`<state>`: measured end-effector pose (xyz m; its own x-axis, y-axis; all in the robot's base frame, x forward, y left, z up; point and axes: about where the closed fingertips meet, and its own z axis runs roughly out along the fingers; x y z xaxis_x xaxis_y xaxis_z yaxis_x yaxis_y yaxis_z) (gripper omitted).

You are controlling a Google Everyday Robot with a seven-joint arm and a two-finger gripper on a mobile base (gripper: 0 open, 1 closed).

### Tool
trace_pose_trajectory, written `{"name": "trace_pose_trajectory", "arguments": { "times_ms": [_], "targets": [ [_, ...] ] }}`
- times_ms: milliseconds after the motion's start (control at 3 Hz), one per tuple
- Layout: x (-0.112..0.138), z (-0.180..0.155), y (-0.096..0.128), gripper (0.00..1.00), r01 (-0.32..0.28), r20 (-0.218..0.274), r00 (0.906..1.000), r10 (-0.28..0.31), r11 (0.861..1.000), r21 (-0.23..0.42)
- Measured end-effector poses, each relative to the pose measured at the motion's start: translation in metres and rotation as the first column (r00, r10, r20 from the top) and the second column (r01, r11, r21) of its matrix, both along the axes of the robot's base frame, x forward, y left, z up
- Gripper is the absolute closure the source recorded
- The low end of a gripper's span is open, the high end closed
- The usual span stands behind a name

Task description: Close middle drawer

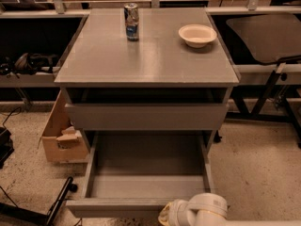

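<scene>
Middle drawer (pixel 146 171) stood pulled far out, its front edge right against my gripper (pixel 165 214), the rest stretching away beyond it. My arm (pixel 209 208) lay low, entering from the right. Whether the gripper was open or closed, I couldn't tell.

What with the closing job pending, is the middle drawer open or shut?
Open. The middle drawer is pulled far out, its bare grey inside showing. The gripper is low in the picture, by the drawer's front panel.

light: dim, warm, from above | glare: soft sheen on top (pixel 146 55) | shadow: deep under top, milder inside drawer (pixel 146 161) | gripper (pixel 173 214): pale, lit, at bottom edge
</scene>
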<state>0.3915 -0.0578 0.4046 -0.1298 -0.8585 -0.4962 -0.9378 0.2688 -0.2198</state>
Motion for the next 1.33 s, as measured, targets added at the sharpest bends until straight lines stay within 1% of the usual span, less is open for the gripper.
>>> {"name": "trace_pose_trajectory", "arguments": {
  "times_ms": [333,667,1000,1333],
  "targets": [
    [-0.003,0.0,0.0,1.0,0.0,0.0,1.0,0.0,1.0,0.0],
    [0.031,0.005,0.002,1.0,0.003,0.044,0.999,-0.004,1.0,0.008],
    [0.08,0.01,0.007,1.0,-0.005,0.114,0.9935,0.003,1.0,0.019],
    [0.125,0.017,0.005,1.0,0.009,0.172,0.985,-0.014,0.999,0.032]
  ]
}}
